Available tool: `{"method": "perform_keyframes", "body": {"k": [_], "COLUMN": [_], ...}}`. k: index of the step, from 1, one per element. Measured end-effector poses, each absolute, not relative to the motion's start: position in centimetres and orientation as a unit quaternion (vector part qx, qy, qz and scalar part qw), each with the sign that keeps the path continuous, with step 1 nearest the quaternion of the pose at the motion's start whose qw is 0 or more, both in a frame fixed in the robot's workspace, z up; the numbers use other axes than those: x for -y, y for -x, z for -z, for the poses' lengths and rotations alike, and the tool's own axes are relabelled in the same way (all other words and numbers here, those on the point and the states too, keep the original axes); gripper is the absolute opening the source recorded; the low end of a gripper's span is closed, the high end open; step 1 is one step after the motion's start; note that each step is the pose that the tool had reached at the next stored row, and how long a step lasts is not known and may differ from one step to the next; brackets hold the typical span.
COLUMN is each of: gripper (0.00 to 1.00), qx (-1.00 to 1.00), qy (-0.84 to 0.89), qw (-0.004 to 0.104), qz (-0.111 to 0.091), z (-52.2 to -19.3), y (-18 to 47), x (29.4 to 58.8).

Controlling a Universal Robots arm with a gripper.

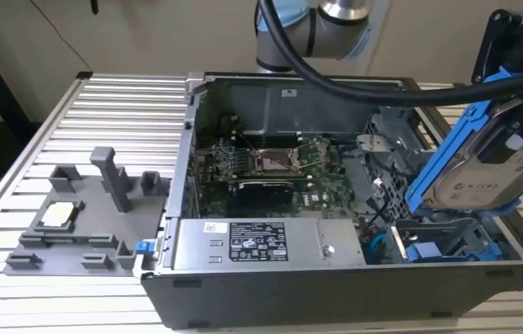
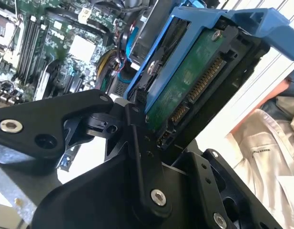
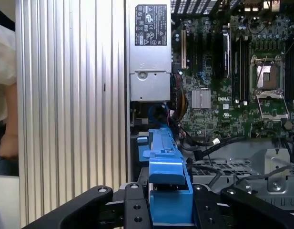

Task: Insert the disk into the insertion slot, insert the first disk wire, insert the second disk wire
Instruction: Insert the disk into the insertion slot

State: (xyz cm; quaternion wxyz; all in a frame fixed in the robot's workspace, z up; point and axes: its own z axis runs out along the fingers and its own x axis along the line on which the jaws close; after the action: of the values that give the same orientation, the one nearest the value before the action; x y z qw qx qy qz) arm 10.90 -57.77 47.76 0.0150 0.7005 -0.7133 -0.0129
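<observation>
- A ribbed metal table (image 1: 103, 104) carries an open computer case (image 1: 336, 299), which we see from above in the exterior view.
- We find the gripper (image 3: 170, 205) closed on the disk (image 1: 489, 170), its jaws pressed against both sides of the blue frame (image 3: 163, 152) the disk is clipped into.
- The disk hangs tilted in the air at about three o'clock of the case. Its green board (image 2: 194, 81) and connector edge face the second wrist view.
- The slot (image 1: 438, 233) sits just beneath the disk, at about four o'clock inside the case. The disk is not in it yet.
- At the case's centre we see the motherboard (image 1: 271, 167), and at six o'clock a grey power box (image 1: 252, 243) with a sticker.
- Out at nine o'clock, a grey plastic holder (image 1: 85, 216) rests on the table.
- A person's pale sleeve (image 2: 266, 143) shows beyond the table's edge.
</observation>
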Motion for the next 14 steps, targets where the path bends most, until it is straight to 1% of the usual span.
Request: {"method": "perform_keyframes", "body": {"k": [14], "gripper": [0.33], "qx": [0.713], "qy": [-0.701], "qw": [0.015], "qz": [0.013], "z": [-46.3], "y": [-11.6], "x": [57.9]}}
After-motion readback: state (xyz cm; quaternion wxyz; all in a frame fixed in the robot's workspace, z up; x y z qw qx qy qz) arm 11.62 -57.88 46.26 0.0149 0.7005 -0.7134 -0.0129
